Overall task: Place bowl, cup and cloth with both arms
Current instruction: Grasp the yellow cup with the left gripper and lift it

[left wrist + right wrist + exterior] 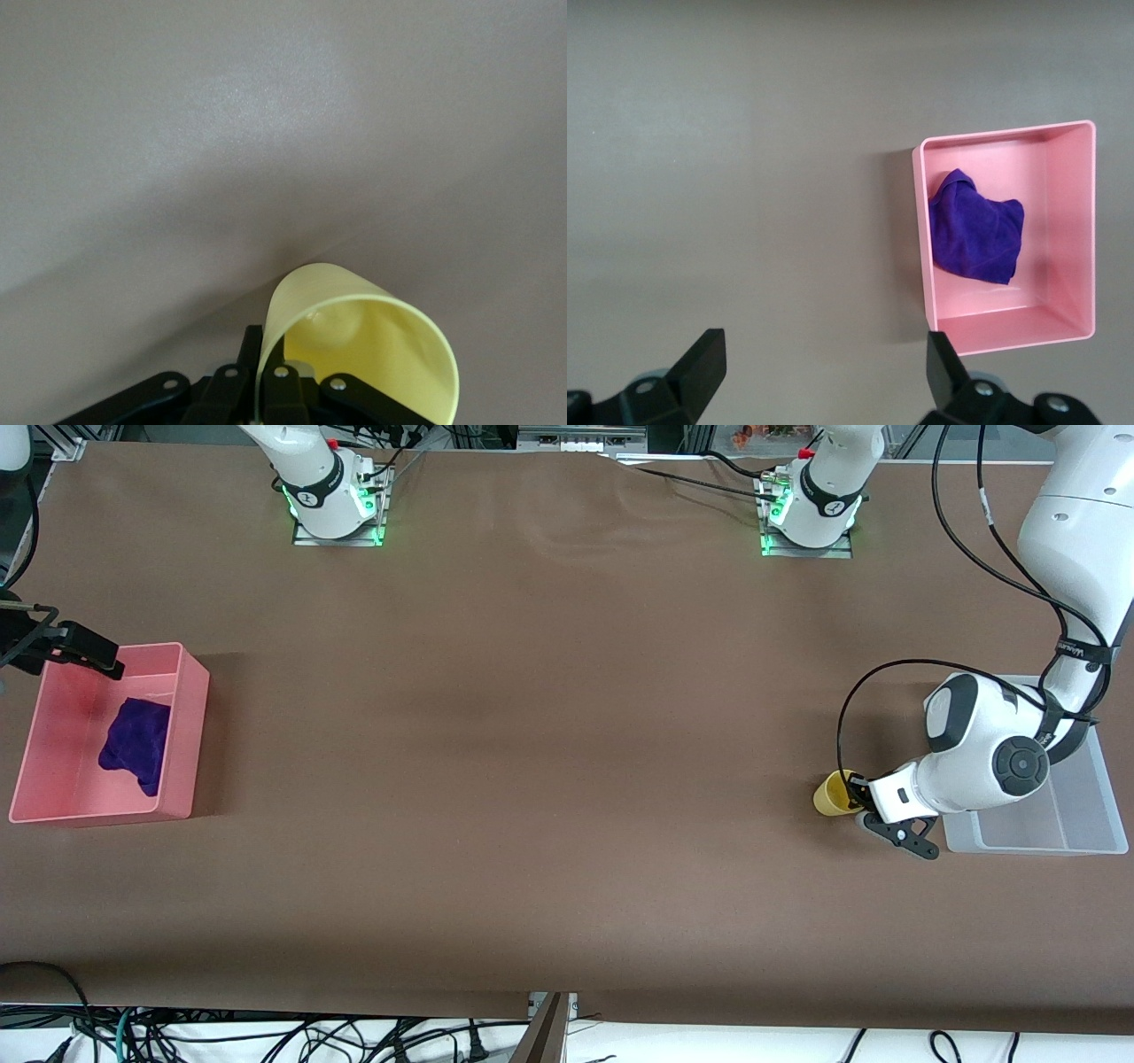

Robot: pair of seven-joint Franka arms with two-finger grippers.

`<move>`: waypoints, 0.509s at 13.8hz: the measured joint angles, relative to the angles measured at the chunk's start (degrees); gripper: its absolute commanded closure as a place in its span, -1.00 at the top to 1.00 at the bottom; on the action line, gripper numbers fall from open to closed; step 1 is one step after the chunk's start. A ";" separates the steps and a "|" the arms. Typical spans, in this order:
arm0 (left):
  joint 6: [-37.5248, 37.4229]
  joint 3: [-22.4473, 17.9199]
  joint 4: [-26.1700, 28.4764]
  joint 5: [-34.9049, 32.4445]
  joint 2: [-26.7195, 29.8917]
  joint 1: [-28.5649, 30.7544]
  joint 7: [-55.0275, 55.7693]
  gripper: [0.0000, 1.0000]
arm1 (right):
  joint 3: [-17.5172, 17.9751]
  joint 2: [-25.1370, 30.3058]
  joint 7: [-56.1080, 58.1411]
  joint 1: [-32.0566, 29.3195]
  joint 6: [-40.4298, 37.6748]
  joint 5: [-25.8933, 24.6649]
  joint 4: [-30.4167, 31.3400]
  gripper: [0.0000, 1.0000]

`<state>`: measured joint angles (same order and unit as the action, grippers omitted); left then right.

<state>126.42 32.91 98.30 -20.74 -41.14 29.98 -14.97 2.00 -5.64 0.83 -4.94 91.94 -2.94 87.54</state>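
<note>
I've got the left gripper (858, 804) clamped on the yellow cup (831, 795), low at the table just beside the clear tray (1085, 819). Next I'd lift and carry it in. Right gripper (819, 376) hangs open above the pink bin (190, 691); the cloth (135, 742) lies inside it.

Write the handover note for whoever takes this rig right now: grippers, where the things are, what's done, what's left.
Left gripper: shut on the rim of the yellow cup, which sits on the table beside the clear bin at the left arm's end.
Right gripper: open, holding nothing, up by the pink bin.
Cloth: in the pink bin.
Bowl: not in view.
Done: cloth placed.
Left: place the cup, probably in the clear bin; find and place the bowl.
</note>
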 measured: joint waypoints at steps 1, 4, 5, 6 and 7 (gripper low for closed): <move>-2.02 0.17 -0.55 0.00 0.24 0.00 0.00 -1.00 | 0.01 -0.02 0.05 0.03 -0.27 0.00 0.00 0.99; -13.57 2.17 -5.33 0.00 3.01 0.10 0.03 -1.00 | 0.01 -0.20 0.28 0.06 -0.33 0.00 0.00 0.99; -18.28 2.75 -7.46 0.00 4.22 0.11 0.03 -1.00 | 0.01 -0.35 0.34 0.07 -0.33 0.00 0.00 0.99; -22.75 2.99 -9.68 0.00 5.36 0.18 -0.31 -1.00 | 0.01 -0.55 0.37 0.07 -0.33 0.00 0.00 0.99; -26.29 2.96 -11.66 0.00 6.26 0.44 -1.56 -1.00 | 0.01 -0.72 0.39 0.07 -0.32 0.00 0.00 0.99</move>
<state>100.13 35.87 86.64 -20.74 -34.87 30.42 -16.53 2.01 -6.36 1.22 -4.87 91.62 -2.94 87.54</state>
